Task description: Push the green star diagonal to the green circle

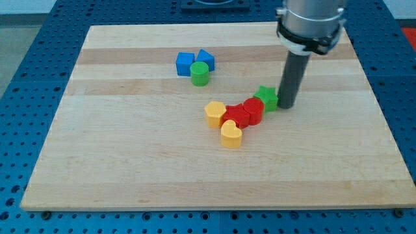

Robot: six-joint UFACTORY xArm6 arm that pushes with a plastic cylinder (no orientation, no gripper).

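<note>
In the camera view, my tip (286, 105) touches the right side of the small green star block (266, 97) on the pale wooden board (130, 162); there are no jaws. The green cylinder block (199, 74) stands well apart up-left, beside two blue blocks (193, 61).

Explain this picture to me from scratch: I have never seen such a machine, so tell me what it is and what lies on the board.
This is one camera looking down at a wooden board. The grey and black column at the view's top right is a robot arm ending in a dark rod. It has no hand and holds nothing; it only pushes. My tip sits right beside the green star, on its right. Left of the star lie two red blocks, a yellow block and a yellow heart. Further up are the green circle and two blue blocks touching it.
</note>
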